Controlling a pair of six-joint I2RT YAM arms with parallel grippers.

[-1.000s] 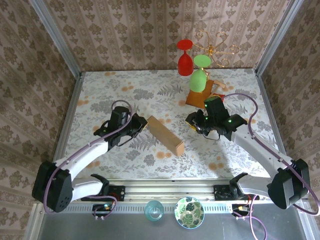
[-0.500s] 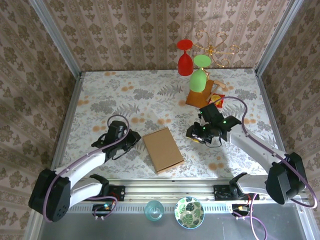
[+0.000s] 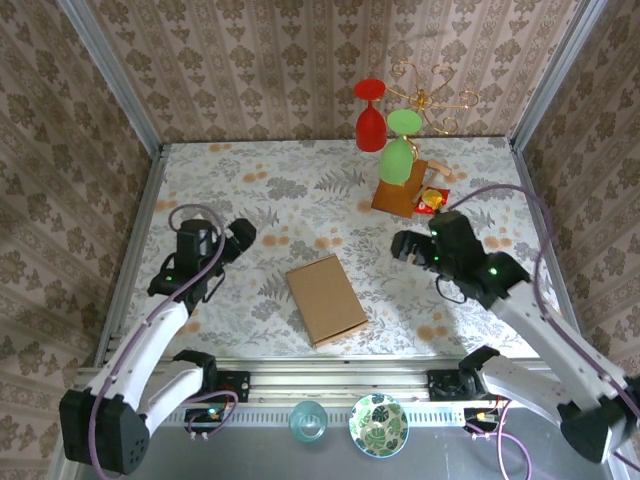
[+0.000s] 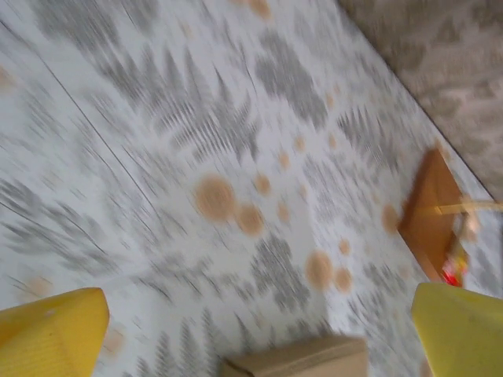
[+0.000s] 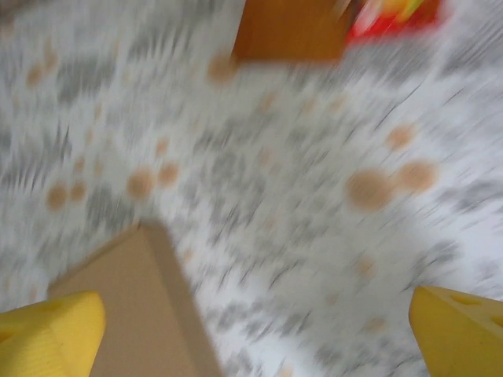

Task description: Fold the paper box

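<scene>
The paper box [image 3: 326, 299] lies flat and closed on the patterned table, near the front middle, and nothing touches it. My left gripper [image 3: 241, 233] hovers to its upper left, well apart from it. In the left wrist view this gripper [image 4: 255, 334] is open, its yellow fingertips [image 4: 49, 336] spread wide, with a box edge [image 4: 299, 362] at the bottom. My right gripper [image 3: 401, 246] hangs to the box's upper right. In the blurred right wrist view it [image 5: 253, 334] is open and empty, and a box corner [image 5: 126, 314] shows at lower left.
A wooden board lies at the back right, with a green wine glass, a red glass [image 3: 370, 125] and a gold rack [image 3: 430, 98] behind. A small red item [image 3: 432, 200] lies beside the board. A bowl [image 3: 378, 424] and a cup [image 3: 308, 420] sit below the front rail.
The box, on edge between both grippers a second ago, dropped flat onto the table. Both grippers have since pulled back from it, left arm leftward, right arm rightward.
</scene>
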